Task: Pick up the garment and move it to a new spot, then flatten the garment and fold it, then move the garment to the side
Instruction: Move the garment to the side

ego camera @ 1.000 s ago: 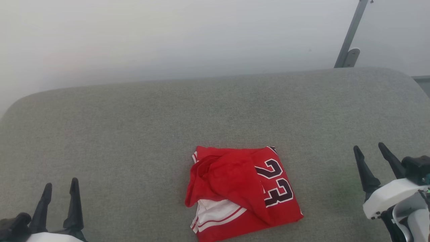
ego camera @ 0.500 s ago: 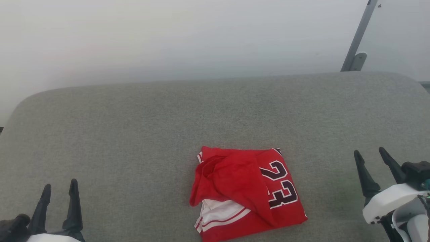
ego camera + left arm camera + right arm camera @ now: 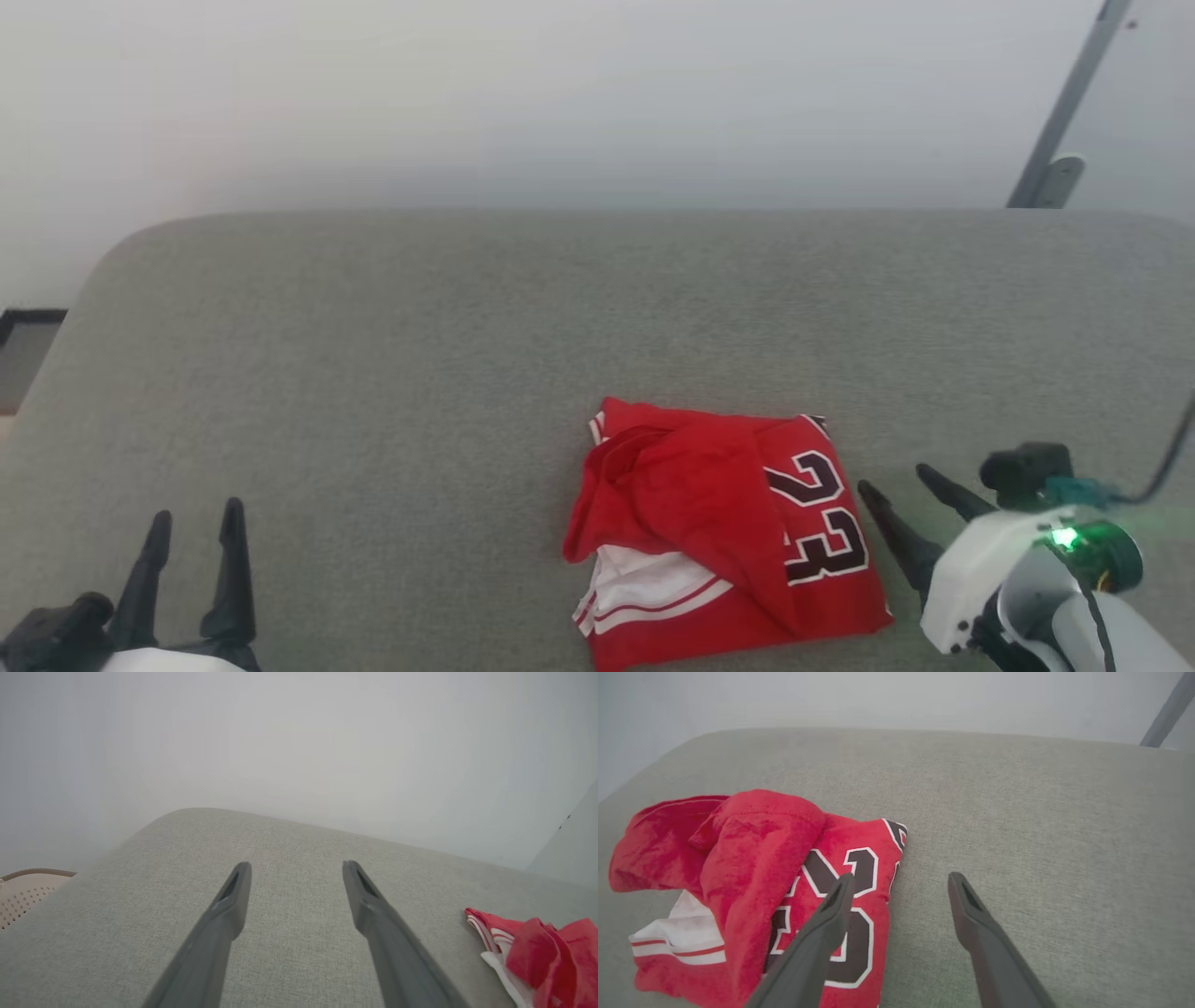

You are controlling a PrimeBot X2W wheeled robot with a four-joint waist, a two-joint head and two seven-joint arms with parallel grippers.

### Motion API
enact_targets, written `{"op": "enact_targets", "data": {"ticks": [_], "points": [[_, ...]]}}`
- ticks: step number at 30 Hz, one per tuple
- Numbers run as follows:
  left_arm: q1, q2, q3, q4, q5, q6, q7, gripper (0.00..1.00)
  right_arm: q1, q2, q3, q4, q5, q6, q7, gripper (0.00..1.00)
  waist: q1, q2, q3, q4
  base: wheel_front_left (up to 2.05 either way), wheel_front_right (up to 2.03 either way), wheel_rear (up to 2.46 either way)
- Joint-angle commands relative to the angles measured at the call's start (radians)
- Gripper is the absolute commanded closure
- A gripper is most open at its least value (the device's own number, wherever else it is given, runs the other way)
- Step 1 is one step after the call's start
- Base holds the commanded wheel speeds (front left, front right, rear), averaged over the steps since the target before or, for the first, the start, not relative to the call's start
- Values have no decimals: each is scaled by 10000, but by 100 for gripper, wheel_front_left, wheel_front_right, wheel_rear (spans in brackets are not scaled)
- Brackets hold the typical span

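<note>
Surface: grey woven pad (image 3: 373, 373), upholstered, far-left corner rounded, cloth smooth and flat. One item on it: garment (image 3: 728, 541), lying right of centre, close to the near edge. It's loosely folded into a rough rectangle, not neat. The right half lies flat, red, with dark white-edged numerals facing up. The left half has a red flap bunched up and draped over the top layer, rumpled. A white panel with red stripes shows at the near-left corner, under the flap. Edges rest on the pad all round.
</note>
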Motion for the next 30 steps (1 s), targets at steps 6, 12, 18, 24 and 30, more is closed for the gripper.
{"op": "enact_targets", "data": {"ticks": [6,12,18,24,30], "points": [[-254,-35,-332,62,-96,-28,-38,0,-870,-631,906,140,1097,-6,2167,0,0,0,464,676,0,0,0],[-527,-88,-572,171,-189,-28,-38,0,-1402,-978,1236,396,1635,-6,4009,0,0,0,825,1161,0,0,0],[-798,-175,-780,293,-241,-28,-38,0,-1667,-1138,1589,703,2035,-6,5857,0,0,0,1147,1489,0,0,0],[-1036,-268,-897,367,-238,-26,-38,0,-1961,-1177,1972,527,2212,-5,6564,100,0,0,1451,1654,0,0,0],[-1258,-258,-928,366,-205,-28,-38,0,-2409,-1493,1662,428,1991,-26,6404,100,0,0,1610,1558,0,0,0]]}}
